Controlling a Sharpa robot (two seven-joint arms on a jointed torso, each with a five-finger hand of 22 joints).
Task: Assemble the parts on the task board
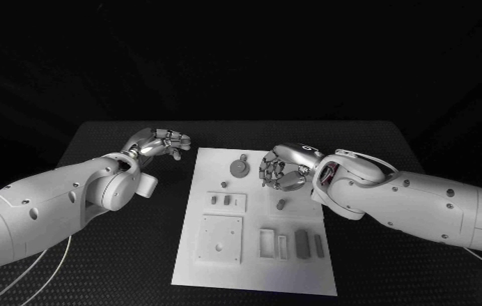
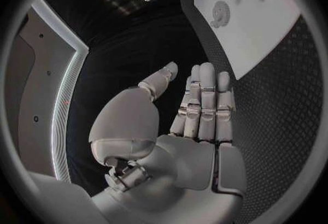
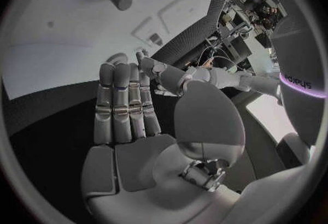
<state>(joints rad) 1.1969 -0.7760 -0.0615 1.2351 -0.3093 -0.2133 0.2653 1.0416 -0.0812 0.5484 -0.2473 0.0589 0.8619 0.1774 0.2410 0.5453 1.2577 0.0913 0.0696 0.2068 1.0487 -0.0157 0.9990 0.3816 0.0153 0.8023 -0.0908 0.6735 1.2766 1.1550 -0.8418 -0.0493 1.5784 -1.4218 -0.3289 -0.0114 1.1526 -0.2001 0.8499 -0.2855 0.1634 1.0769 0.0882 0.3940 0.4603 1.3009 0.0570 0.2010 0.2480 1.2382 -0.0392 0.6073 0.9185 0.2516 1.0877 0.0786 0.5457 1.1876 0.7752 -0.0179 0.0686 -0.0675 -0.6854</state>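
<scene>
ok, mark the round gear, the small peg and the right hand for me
gear (image 1: 239, 167), head view, middle of its disc
peg (image 1: 282, 203), head view, its visible side, on the board
right hand (image 1: 284, 169), head view, middle of the hand

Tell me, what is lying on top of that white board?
On the white board lie a round gear, a small peg and flat bars. The right robot hand hovers above, covering part of it.
</scene>
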